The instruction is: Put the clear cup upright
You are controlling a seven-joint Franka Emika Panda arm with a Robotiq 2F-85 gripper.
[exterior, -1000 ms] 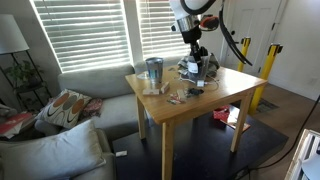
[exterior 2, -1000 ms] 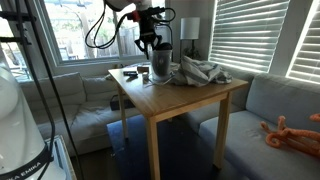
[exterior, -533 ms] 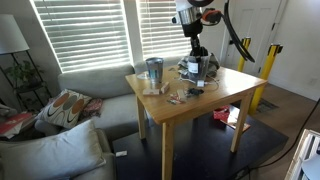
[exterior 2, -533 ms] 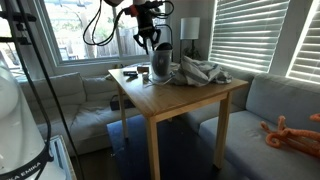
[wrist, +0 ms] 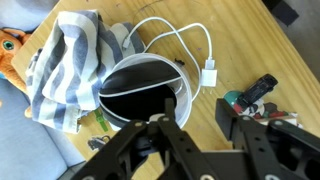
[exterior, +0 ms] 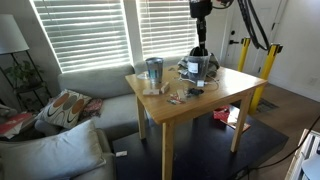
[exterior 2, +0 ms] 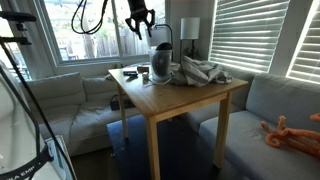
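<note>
While the gripper (wrist: 200,128) hangs spread and empty, we note the cup (wrist: 145,95) straight below it on the table (wrist: 240,40), mouth up, long axis vertical, against the cloth (wrist: 65,60). We judge it upright; any regrasp means a plain descent.

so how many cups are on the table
2: the clear cup stands upright beside the striped cloth, under the gripper; the slimmer tumbler stands at the table corner nearer the sofa. Clutter could hide more.
</note>
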